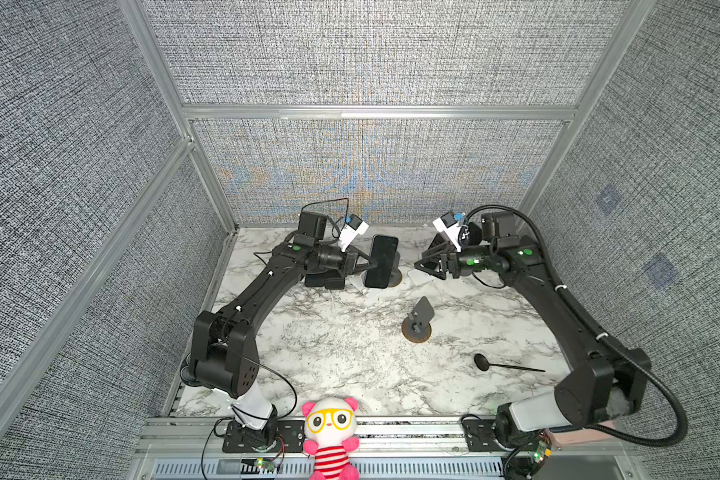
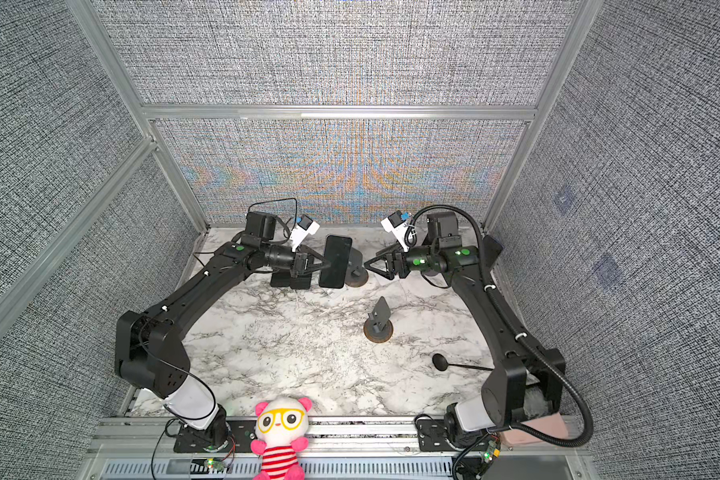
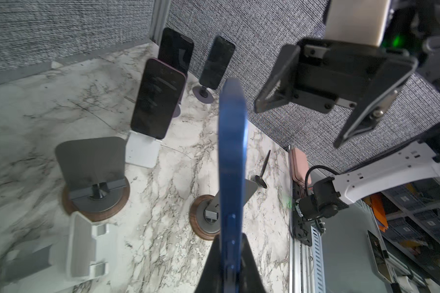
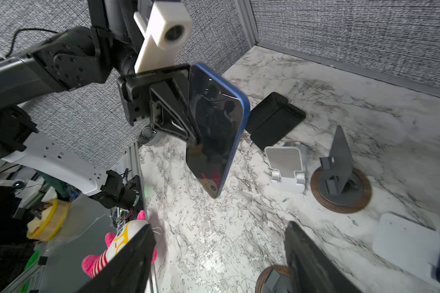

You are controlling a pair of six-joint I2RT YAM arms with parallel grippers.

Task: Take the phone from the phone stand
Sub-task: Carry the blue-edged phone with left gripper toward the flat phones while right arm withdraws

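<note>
A blue-edged phone (image 1: 381,261) (image 2: 336,262) hangs upright in the air over the back of the table, touching no stand. My left gripper (image 1: 371,264) (image 2: 327,264) (image 3: 230,237) is shut on its long edge, and the phone (image 3: 233,152) rises edge-on from between the jaws. An empty grey phone stand (image 1: 395,272) (image 3: 94,177) (image 4: 341,175) on a wooden disc sits just behind it. My right gripper (image 1: 422,259) (image 2: 368,264) (image 4: 219,224) is open and holds nothing. It faces the phone's screen (image 4: 214,126) from a short way to the right.
A second empty grey stand (image 1: 417,322) (image 3: 208,215) sits mid-table. An empty white stand (image 3: 84,248) (image 4: 287,162) and two black phones lying flat (image 4: 274,119) are under the left arm. Three more phones (image 3: 158,101) stand at the back right. A black spoon (image 1: 483,362) and a plush toy (image 1: 331,432) lie nearer the front.
</note>
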